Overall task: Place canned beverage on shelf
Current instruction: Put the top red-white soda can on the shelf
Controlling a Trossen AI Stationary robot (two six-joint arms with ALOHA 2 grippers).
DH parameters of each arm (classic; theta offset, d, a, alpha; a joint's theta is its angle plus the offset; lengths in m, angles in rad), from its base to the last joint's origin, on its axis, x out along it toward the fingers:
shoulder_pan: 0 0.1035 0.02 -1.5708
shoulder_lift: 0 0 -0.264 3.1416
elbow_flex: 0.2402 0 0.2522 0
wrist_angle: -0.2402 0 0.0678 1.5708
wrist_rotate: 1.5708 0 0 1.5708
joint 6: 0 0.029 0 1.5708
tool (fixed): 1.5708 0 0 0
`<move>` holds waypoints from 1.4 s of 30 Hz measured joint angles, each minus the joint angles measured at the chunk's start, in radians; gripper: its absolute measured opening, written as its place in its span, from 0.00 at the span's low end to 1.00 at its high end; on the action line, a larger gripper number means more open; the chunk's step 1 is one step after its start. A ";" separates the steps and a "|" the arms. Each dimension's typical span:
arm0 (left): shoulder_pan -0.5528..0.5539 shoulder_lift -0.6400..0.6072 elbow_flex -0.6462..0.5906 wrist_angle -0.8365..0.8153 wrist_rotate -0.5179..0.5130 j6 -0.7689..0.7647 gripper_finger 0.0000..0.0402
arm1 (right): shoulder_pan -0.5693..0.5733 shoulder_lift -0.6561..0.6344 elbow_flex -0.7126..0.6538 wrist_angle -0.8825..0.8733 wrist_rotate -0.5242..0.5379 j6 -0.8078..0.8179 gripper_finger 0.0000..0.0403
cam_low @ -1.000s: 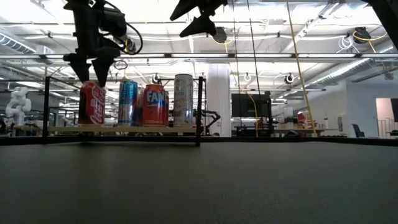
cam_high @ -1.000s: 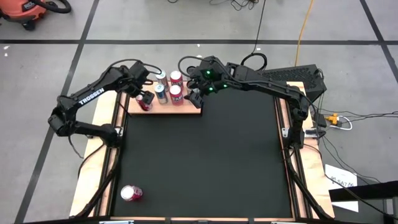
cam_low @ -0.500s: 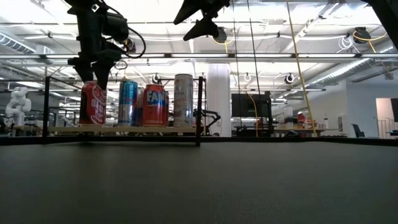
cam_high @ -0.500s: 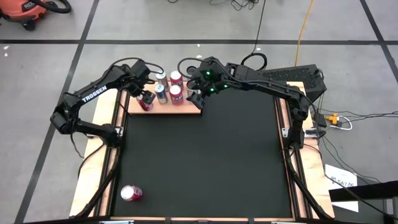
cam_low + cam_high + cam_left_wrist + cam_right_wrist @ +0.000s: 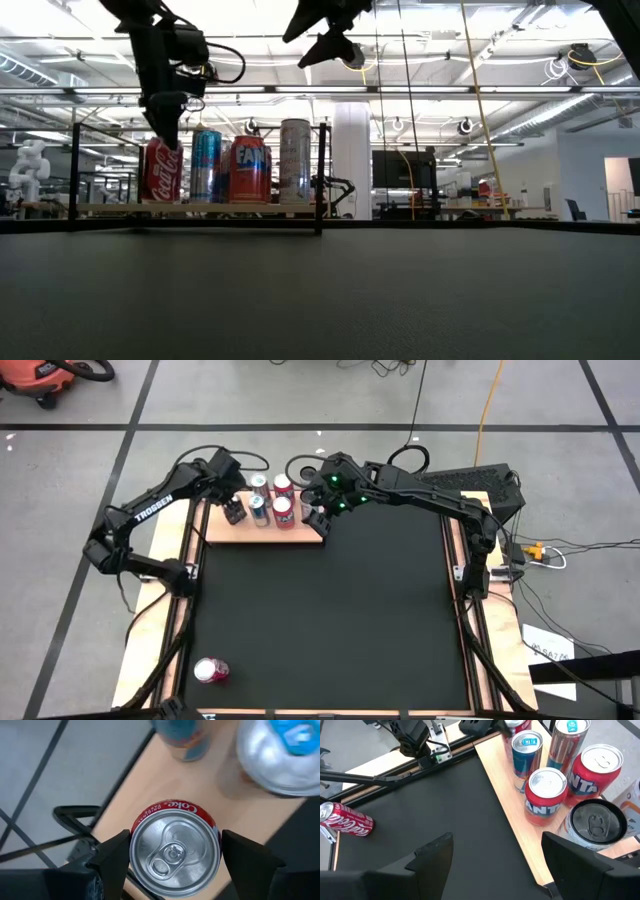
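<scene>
The shelf (image 5: 295,536) is a light wooden board with a black rail at the mat's far left. Several cans stand upright on it (image 5: 545,795). My left gripper (image 5: 233,511) is above the shelf's left part, pointing down. It is shut on an upright red Coca-Cola can (image 5: 175,847), which also shows in the low view (image 5: 163,172). My right gripper (image 5: 495,865) is open and empty, high above the shelf's right end (image 5: 325,35). A second Coca-Cola can (image 5: 211,671) lies on its side on the mat near the front left corner. My left gripper pinches the Coca-Cola can between its two fingers, at opposite sides of its upper wall just below the rim (image 5: 133,845). The fingers come from above, pointing down. The can is upright, its base level with the bases of the other cans on the shelf board (image 5: 200,208).
A blue-and-silver can (image 5: 206,165), a Fanta can (image 5: 250,170) and a tall silver can (image 5: 295,160) stand close to the held can's right. The black mat (image 5: 330,610) spreads in front of the shelf. Wooden strips edge the table's sides (image 5: 165,550).
My left gripper has moved the Coca-Cola can toward the table's far edge and a little right, closer to the other cans. The can has stayed upright at shelf level.
</scene>
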 joint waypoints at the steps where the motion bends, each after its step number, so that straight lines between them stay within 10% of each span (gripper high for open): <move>1: 0.013 0.004 0.000 0.009 0.000 0.020 0.69 | 0.000 0.000 0.000 -0.003 0.000 0.000 0.71; 42: 0.141 0.048 0.056 0.069 0.072 0.190 0.69 | -0.030 0.000 0.000 -0.046 0.000 -0.018 0.71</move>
